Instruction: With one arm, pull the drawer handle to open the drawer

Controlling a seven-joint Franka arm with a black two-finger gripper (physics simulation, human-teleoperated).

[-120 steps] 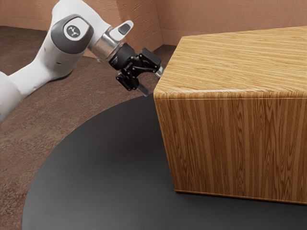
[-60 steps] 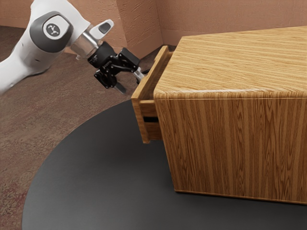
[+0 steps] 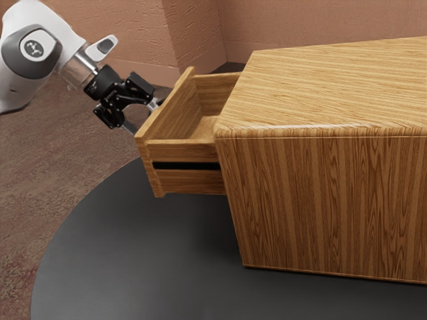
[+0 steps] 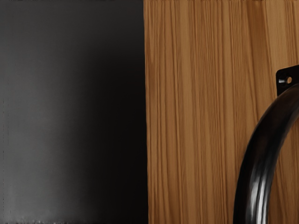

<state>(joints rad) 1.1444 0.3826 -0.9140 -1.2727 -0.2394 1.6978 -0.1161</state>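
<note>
Arm (image 3: 33, 53): reaching in from the exterior view's left, wrist pointing at the drawer front.
Jaws: spread open at the handle (image 4: 261, 158), right against the drawer front.
Handle: black curved bar, sitting between the jaws, fixed to the wood by a black bracket.
Drawer (image 3: 183, 150): standing well out of the cabinet (image 3: 320, 133), its front facing the jaws.
Cabinet: sitting beyond the drawer, on the side away from the jaws.
Desk (image 3: 133, 253): round, black, lying lower than the jaws, carrying the cabinet.

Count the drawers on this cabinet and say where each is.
1. The drawer stands open at the top of the cabinet, on its end facing the arm, the tool at its front. That face is hidden, so others may sit lower.
</note>
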